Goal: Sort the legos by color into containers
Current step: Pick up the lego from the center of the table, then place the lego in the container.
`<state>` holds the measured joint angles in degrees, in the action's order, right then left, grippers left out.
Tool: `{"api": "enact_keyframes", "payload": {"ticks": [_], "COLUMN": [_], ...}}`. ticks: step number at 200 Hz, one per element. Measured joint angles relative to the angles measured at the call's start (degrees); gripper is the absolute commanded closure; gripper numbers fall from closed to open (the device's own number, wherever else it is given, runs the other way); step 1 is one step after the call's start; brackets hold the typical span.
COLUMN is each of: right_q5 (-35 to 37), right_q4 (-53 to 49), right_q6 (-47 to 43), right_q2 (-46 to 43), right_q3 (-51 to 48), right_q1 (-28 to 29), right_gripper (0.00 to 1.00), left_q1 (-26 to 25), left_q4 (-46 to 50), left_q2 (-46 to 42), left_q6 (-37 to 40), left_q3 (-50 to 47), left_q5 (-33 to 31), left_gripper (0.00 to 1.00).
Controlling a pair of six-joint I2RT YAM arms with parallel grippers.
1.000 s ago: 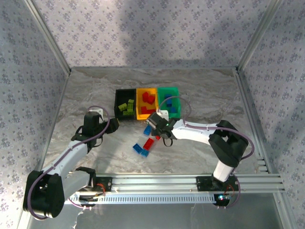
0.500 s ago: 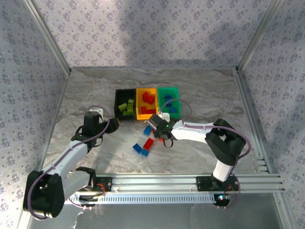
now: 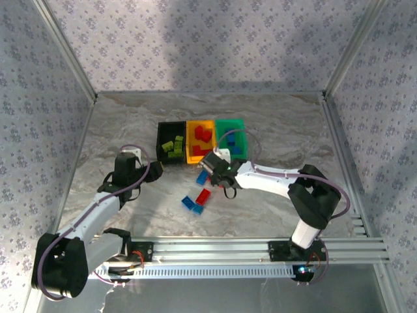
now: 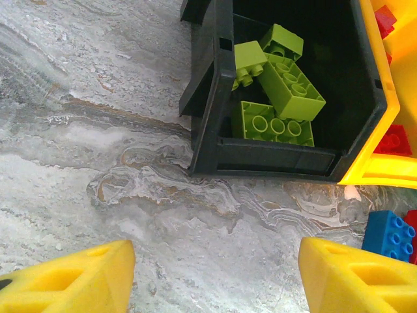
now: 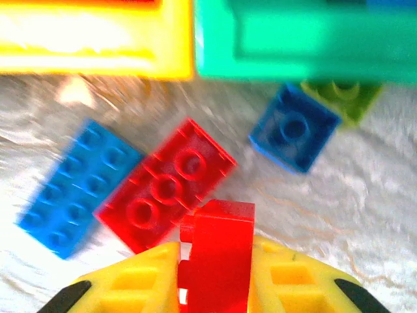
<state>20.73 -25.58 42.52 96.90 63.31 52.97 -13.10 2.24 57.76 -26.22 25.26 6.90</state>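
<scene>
The table [image 3: 130,124] is gray and swirly, like marble. Three bins sit on it in a row, side by side: a black bin [image 3: 159,143] on the left, a yellow bin [image 3: 193,160] in the middle and a green bin [image 3: 229,121] on the right. Loose legos lie on the table in front of them. A long blue brick [image 5: 78,186] is right beside a red brick [image 5: 166,182]. A small dark blue brick [image 5: 294,128] and a lime green brick [image 5: 342,98] lie by the green bin.

We look down on a grey marble-patterned tabletop [image 3: 130,124], enclosed at 9, 12 and 3 o'clock by walls [image 3: 208,45] papered in a pale floral print. Aluminium posts [image 3: 65,49] rise at the far corners; a slotted rail [image 3: 215,248] runs along 6 o'clock. Shadows cross the back wall.
</scene>
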Motion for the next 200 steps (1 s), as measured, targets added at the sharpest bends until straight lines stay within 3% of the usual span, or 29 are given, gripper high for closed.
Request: {"api": "enact_keyframes", "payload": {"ticks": [51,61,77,101,138,200], "right_q5": [-0.9,-2.0,-3.6,-5.2,-5.8,-5.8], "right_q4": [0.7,1.1,1.4,1.4,2.1,5.9], "right_q6": [-8.4,-9.6,-11.0,-12.7,-13.2,-7.2], "right_q2": [5.0,7.0,10.7,14.5,12.3,0.8], "right_q3": [17.8,20.5,24.6,28.0,24.0,0.9], "right_q1": [-5.3,-7.0,-9.4,-11.3,-9.2,-4.0], "right_gripper": [0.71,0.65,0.46,0.41,0.42,0.42], "left_q1": [0.0,0.0,0.0,0.0,0.0,0.0], "left_q4": [-0.3,-0.6,-0.9,-0.9,-0.9,-1.4], "left_q2": [0.4,0.8,1.2,1.3,1.3,2.6], "left_q6": [0.0,0.0,0.0,0.0,0.2,0.0], "left_q3": [0.0,0.0,0.0,0.0,0.0,0.0], "left_q5": [0.0,0.0,0.0,0.0,0.0,1.4], "left_gripper": [0.33,0.33,0.33,0.33,0.33,0.32]}}
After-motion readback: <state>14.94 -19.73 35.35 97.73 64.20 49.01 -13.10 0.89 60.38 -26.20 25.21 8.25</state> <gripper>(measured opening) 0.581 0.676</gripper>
